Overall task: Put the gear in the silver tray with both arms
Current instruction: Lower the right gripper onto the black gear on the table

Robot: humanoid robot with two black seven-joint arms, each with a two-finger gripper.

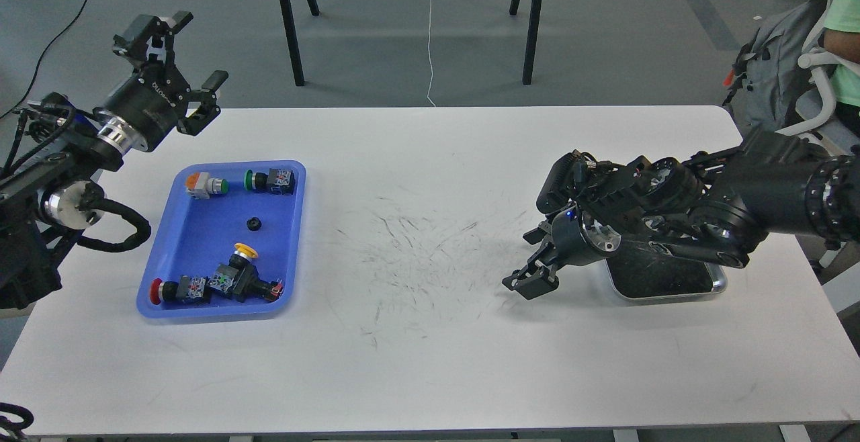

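Just right of the lowered right tool (527, 283), grip state unclear, lies the silver tray (719, 286).

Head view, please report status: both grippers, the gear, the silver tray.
Left gripper open, raised beyond the blue tray. Right gripper low on the table, beside the silver tray; closure unclear. Table gear hidden. Silver tray holds no gear.

The white table (430, 375) bears a blue tray (201, 240) at left; the silver tray (699, 291) at right.

Grey floor (605, 39); black stand legs (289, 25); white table (430, 361)
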